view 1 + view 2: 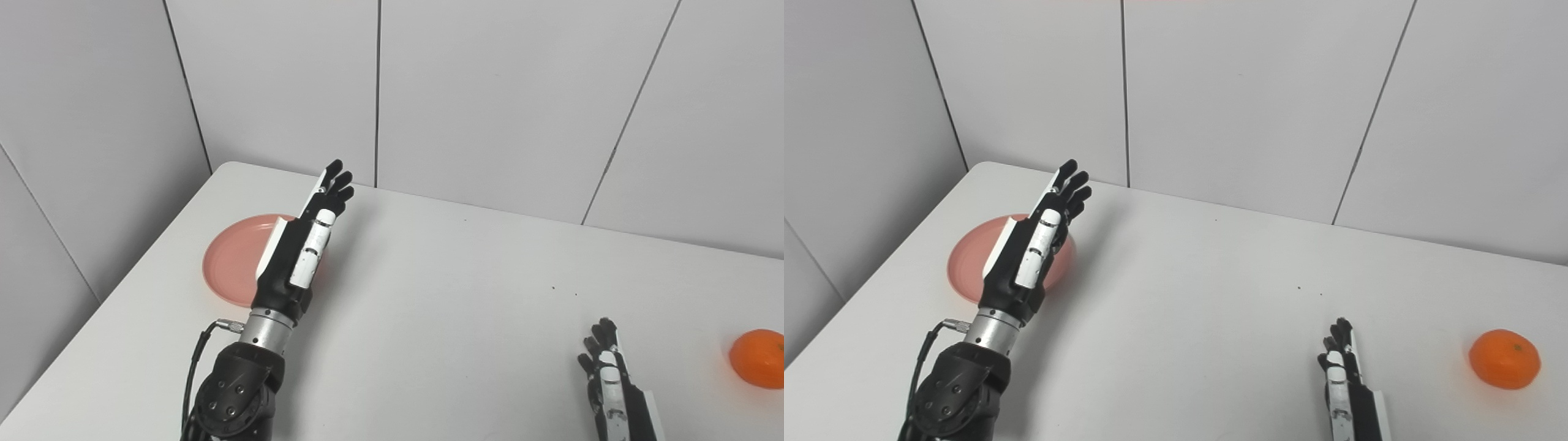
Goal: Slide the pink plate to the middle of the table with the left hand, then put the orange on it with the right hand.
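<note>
A pink plate (229, 260) lies flat on the white table (429, 294) at the left side. My left hand (303, 242) is raised above the plate's right part, open, fingers stretched out toward the back wall, holding nothing. It hides the plate's right part. An orange (758, 358) sits on the table at the far right. My right hand (606, 373) is low at the front right, open and empty, fingers straight, a hand's width left of the orange. The orange also shows in the right eye view (1504, 359).
Grey panelled walls (490, 92) stand behind the table and along its left side. The table's left edge (116, 300) runs close to the plate.
</note>
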Action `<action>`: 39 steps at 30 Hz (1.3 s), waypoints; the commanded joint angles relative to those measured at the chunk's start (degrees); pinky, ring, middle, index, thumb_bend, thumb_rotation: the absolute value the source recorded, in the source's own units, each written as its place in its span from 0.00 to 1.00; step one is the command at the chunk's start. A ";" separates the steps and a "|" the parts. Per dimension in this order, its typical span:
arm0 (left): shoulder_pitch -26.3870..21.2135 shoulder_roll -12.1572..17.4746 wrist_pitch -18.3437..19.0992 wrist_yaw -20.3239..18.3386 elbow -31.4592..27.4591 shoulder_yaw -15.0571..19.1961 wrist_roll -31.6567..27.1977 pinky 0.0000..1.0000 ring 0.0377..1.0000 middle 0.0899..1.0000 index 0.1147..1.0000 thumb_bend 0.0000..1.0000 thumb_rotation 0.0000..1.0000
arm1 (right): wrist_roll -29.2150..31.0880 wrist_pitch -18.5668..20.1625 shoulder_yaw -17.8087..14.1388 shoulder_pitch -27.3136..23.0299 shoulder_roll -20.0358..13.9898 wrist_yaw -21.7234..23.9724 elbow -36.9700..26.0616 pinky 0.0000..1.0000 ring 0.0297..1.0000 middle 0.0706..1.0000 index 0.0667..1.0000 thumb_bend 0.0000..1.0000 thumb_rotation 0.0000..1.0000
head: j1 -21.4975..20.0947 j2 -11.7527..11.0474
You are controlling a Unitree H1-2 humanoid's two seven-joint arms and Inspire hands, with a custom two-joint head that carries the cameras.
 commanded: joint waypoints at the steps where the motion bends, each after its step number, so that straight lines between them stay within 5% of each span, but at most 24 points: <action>1: -2.93 1.08 -2.32 0.97 -1.22 1.72 -1.15 0.99 0.95 0.95 0.94 0.44 1.00 | 0.25 -1.14 -0.08 0.04 0.21 0.16 -1.01 1.00 0.99 1.00 1.00 0.17 1.00 | 0.08 -0.26; 6: -4.50 2.41 0.24 2.02 -2.00 4.35 -1.86 0.98 0.95 0.97 0.94 0.44 1.00 | -0.08 -1.53 -0.07 0.04 -0.01 0.21 -0.90 1.00 0.99 0.99 0.99 0.18 1.00 | 0.09 -0.17; 18: -5.82 6.22 -0.74 2.90 0.34 8.45 -3.58 0.97 0.95 0.95 0.94 0.45 1.00 | 0.23 -0.67 -0.07 0.15 0.02 0.33 -1.64 1.00 0.99 0.99 1.00 0.18 1.00 | 0.29 -0.05; 25: -7.68 11.25 -0.83 2.19 5.48 13.30 -8.72 0.98 0.96 0.98 0.96 0.45 1.00 | 0.61 -0.03 -0.20 0.29 -0.15 0.42 -2.14 1.00 1.00 1.00 1.00 0.16 1.00 | 0.51 0.27; 39: -7.93 13.49 -0.50 2.87 10.67 16.65 -12.16 0.97 0.95 0.96 0.94 0.43 1.00 | 0.21 0.14 -0.57 0.18 -0.37 0.07 -2.29 1.00 0.98 0.99 0.99 0.17 1.00 | 0.84 0.78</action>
